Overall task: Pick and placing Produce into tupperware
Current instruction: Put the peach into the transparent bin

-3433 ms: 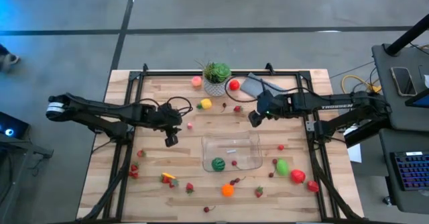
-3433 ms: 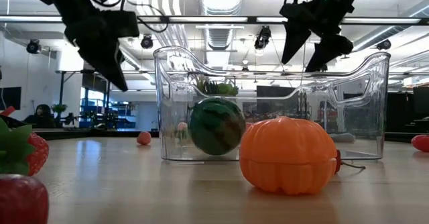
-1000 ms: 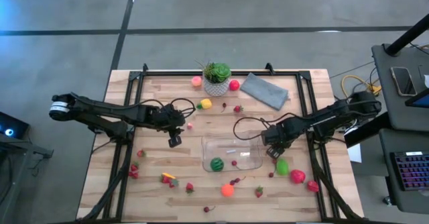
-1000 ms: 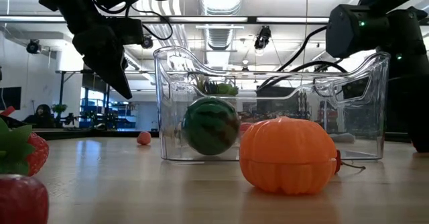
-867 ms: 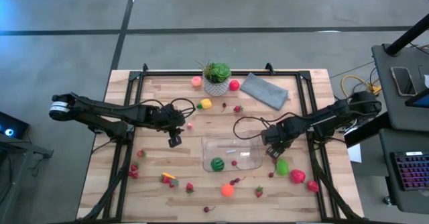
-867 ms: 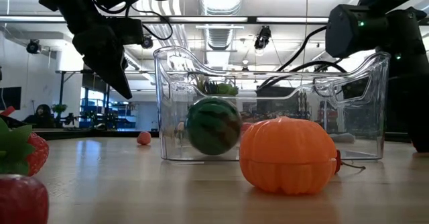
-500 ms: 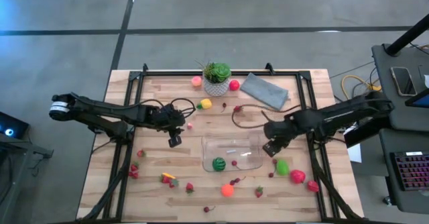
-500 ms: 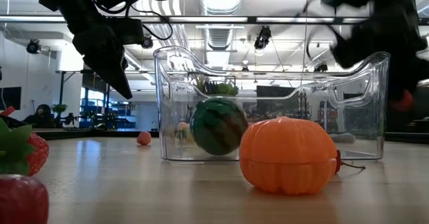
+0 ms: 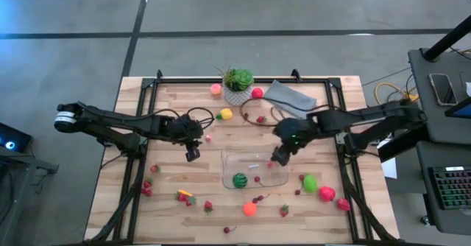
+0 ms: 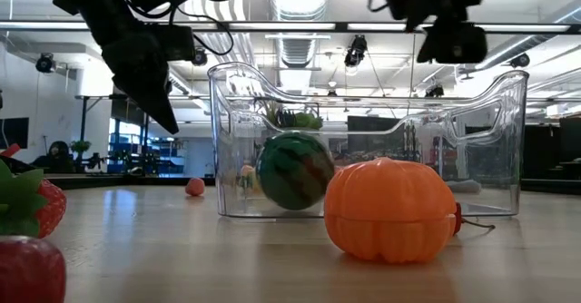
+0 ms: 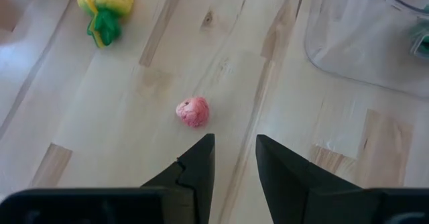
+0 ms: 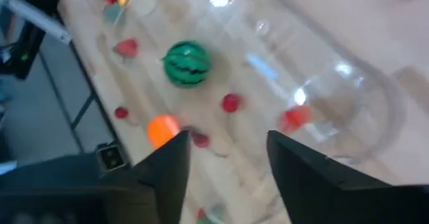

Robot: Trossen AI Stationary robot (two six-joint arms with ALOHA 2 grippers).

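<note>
The clear tupperware (image 9: 227, 166) stands mid-table with a striped green melon (image 9: 240, 180) and a small red cherry (image 12: 230, 102) in it. My right gripper (image 9: 280, 156) hovers open above the tupperware's right part. A small red piece (image 12: 295, 117) shows below its fingers, inside the tupperware's outline. My left gripper (image 9: 192, 155) hangs to the left of the tupperware with a narrow gap between its fingers and nothing in it. Just beyond its tips, a pink piece (image 11: 193, 111) lies on the wood. A yellow piece (image 11: 104, 3) lies farther off. More produce is scattered over the table.
A potted plant (image 9: 238, 80) and a folded grey cloth (image 9: 289, 95) sit at the far edge. An orange piece (image 9: 250, 209), a green one (image 9: 310, 183), a red tomato (image 9: 327, 194) and strawberries (image 9: 147, 188) lie around the tupperware's near side. Black frame rails (image 9: 132, 172) run along both table sides.
My right gripper has risen from the table just right of the tupperware and gone toward the table's left edge, over the tupperware's right part. A small red piece that hung at its fingers half a second ago now shows below them inside the tupperware.
</note>
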